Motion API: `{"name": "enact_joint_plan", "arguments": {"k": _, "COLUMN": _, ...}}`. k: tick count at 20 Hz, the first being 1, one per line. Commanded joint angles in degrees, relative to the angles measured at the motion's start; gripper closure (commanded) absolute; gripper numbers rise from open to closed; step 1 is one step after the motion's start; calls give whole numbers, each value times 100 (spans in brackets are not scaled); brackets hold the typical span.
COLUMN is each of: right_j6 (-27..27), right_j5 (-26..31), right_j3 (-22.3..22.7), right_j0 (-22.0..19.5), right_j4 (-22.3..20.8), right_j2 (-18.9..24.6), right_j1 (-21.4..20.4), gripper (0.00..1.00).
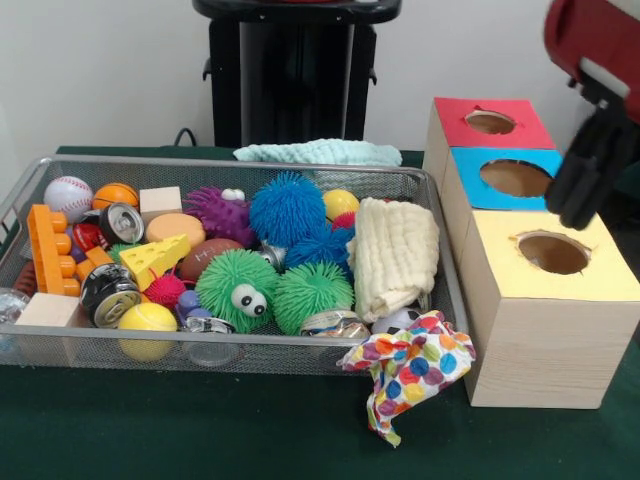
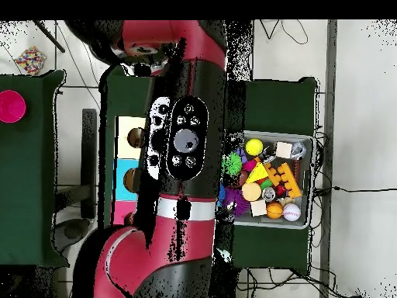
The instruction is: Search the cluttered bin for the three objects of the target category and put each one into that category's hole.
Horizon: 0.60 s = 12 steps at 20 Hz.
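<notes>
Toys crowd the wire bin [image 1: 30, 180], which sits on a dark green table cover [image 1: 200, 430]. Nearest the camera, a polka-dot cloth [image 1: 410, 372] hangs over the bin's front right corner, and a yellow ball [image 1: 147, 318] and a wooden cube [image 1: 45, 310] lie against the front wall. Just behind them sit a dented can [image 1: 108, 292], a green fuzzy ball with googly eyes [image 1: 235, 288] and a second green fuzzy ball [image 1: 312, 292]. A folded cream cloth [image 1: 397, 255] lies along the bin's right side. Farther back are a cheese wedge [image 1: 155, 258], an orange brick block [image 1: 48, 245], a blue fuzzy ball [image 1: 287, 208], a purple fuzzy ball [image 1: 215, 212], a baseball [image 1: 68, 197] and a small basketball [image 1: 116, 194]. A pale green towel [image 1: 318, 152] rests beyond the far rim.

Right of the bin stands a row of three wooden boxes, each with a round hole: yellow-topped box [image 1: 550, 275] nearest, blue-topped box [image 1: 505, 178] behind it, red-topped box [image 1: 490, 122] farthest. The gripper [image 1: 590, 165] hangs above the blue and yellow tops; I cannot tell how its jaws stand. A plain white wall [image 1: 100, 70] closes the room behind.
</notes>
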Motion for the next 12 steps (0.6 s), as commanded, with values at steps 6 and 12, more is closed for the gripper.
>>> {"name": "enact_joint_plan", "arguments": {"k": 6, "right_j6": -1179, "right_j5": -483, "right_j3": -433, "right_j0": -443, "right_j4": 592, "right_j2": -1286, "right_j1": 413, "gripper": 100}}
{"name": "enact_joint_plan", "arguments": {"k": 12, "right_j6": -2632, "right_j5": -275, "right_j3": -646, "right_j0": -914, "right_j4": 1304, "right_j2": -2026, "right_j1": 511, "gripper": 100}}
